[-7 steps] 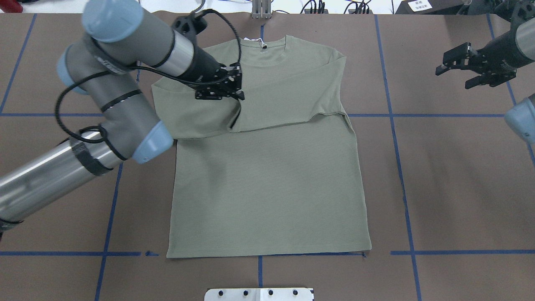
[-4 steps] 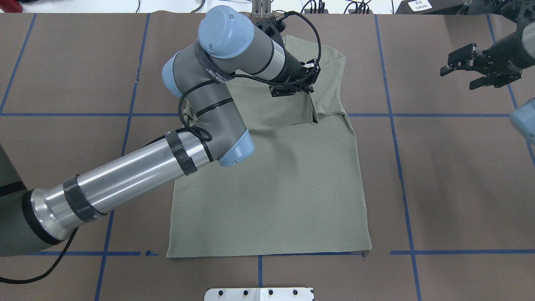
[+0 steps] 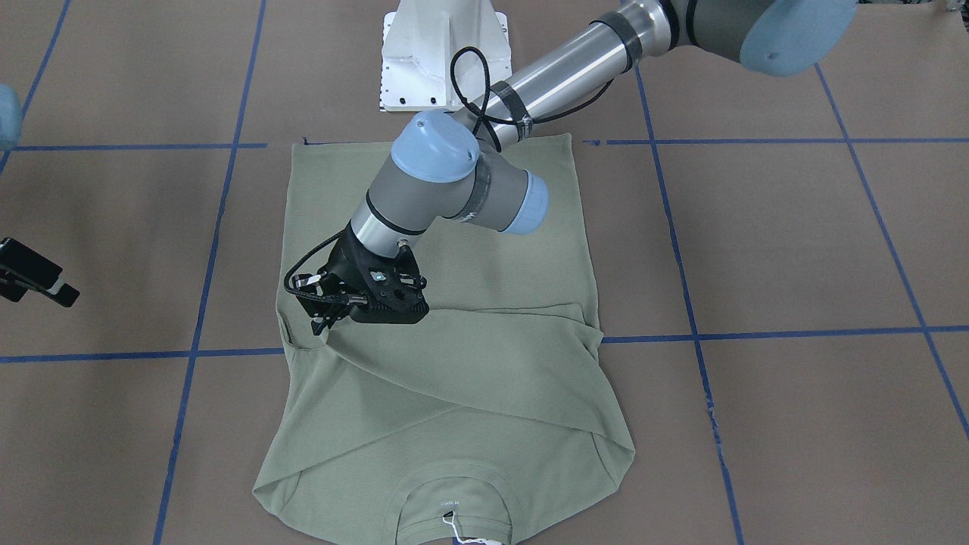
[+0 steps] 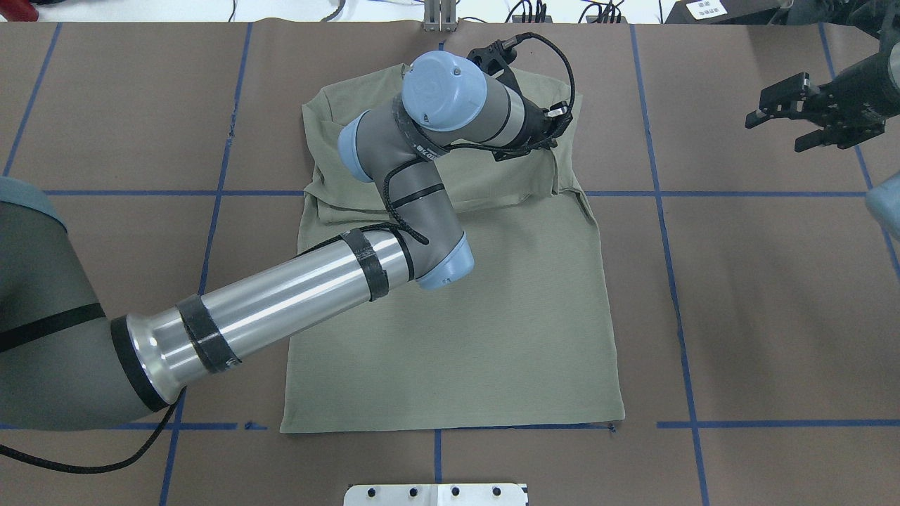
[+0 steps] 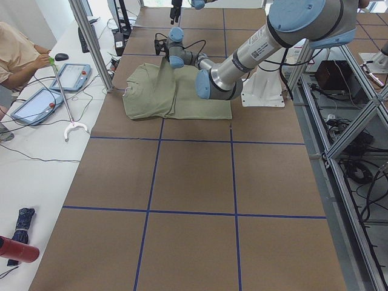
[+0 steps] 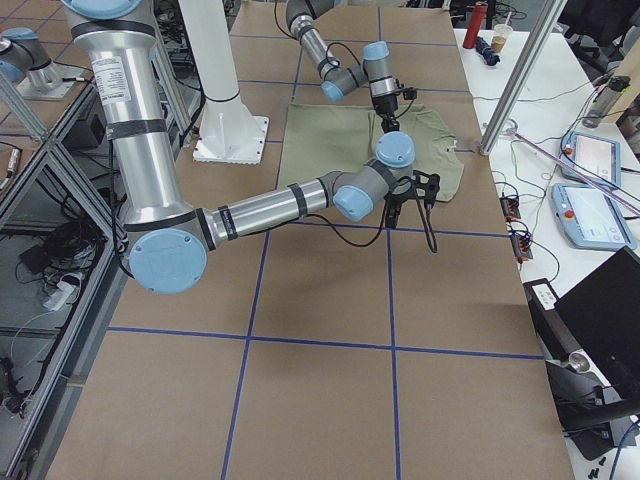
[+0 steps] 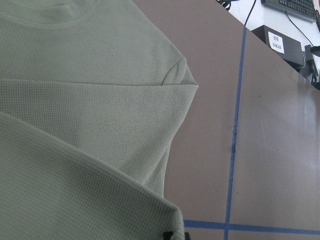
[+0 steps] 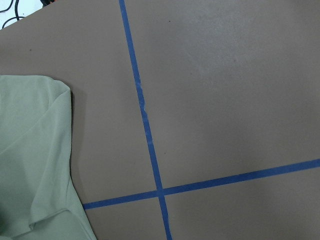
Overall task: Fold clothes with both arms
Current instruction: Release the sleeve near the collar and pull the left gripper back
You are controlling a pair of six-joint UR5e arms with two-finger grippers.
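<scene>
The sage-green shirt (image 4: pixel 457 337) lies flat on the brown table, collar away from the robot, with a white tag (image 3: pixel 462 530) at the neck. Both sleeves are folded across its chest (image 3: pixel 454 393). My left gripper (image 3: pixel 324 324) reaches across the chest and is shut on the cuff of the upper sleeve, close to the shirt's edge on my right side (image 4: pixel 545 144). In the left wrist view, the held cuff (image 7: pixel 150 215) hangs over the chest and shoulder (image 7: pixel 75 100). My right gripper (image 4: pixel 777 130) hovers open above bare table, well off the shirt's side (image 8: pixel 25 150).
The white pedestal base (image 3: pixel 443 53) stands at the robot's side of the table. Blue tape lines (image 4: pixel 675 281) grid the brown surface. A metal post (image 4: pixel 439 14) stands just beyond the collar. A person (image 5: pixel 18 54) sits by tablets on the white bench beside the table.
My left arm has carried the sleeve cuff from the shirt's left side across the chest to its right edge. The right gripper has drifted slightly outward.
</scene>
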